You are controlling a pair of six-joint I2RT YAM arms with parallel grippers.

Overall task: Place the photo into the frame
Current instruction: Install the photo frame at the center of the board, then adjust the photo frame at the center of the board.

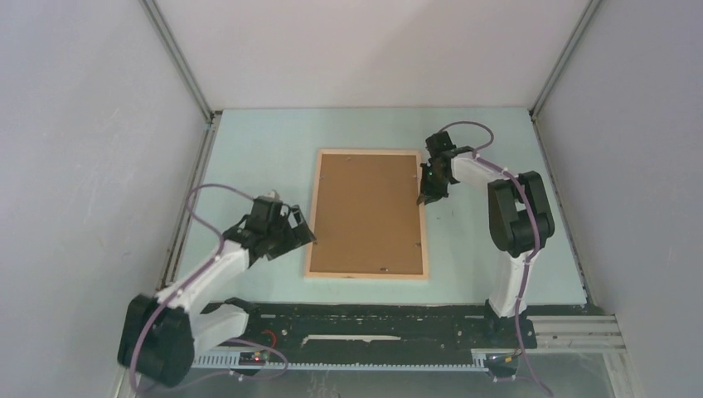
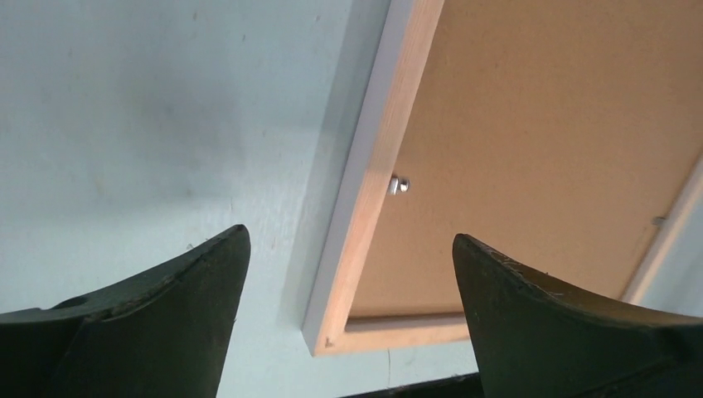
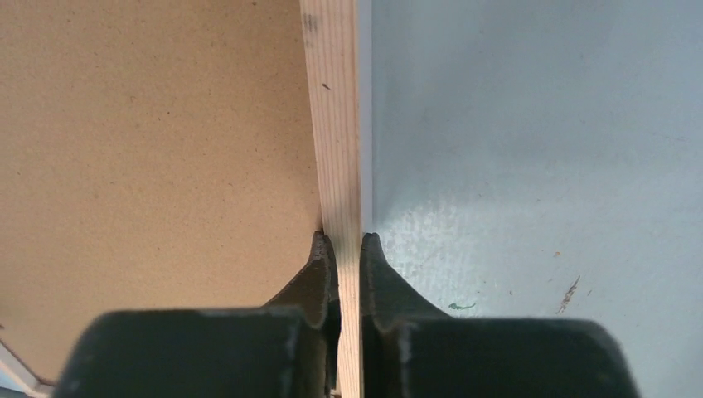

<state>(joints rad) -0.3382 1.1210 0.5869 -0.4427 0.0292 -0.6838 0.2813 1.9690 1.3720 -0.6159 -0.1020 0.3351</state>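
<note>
The frame (image 1: 312,215) lies flat in the middle of the table, pale wood face up. Inside it sits its brown cork-like backing board; no photo is in view. My right gripper (image 1: 427,197) is shut on the frame's right rail, and in the right wrist view the rail (image 3: 336,124) runs straight between the two fingers of that gripper (image 3: 341,238), with the backing board (image 3: 157,149) to the left. My left gripper (image 1: 294,232) hangs open above the frame's near-left corner (image 2: 365,207), jaws spread wide around nothing (image 2: 349,233).
A small metal tab (image 2: 399,185) sticks out from the inside of the left rail over the board. Grey enclosure walls (image 1: 99,166) stand close on both sides and behind. A black strip (image 1: 373,319) runs along the table's near edge.
</note>
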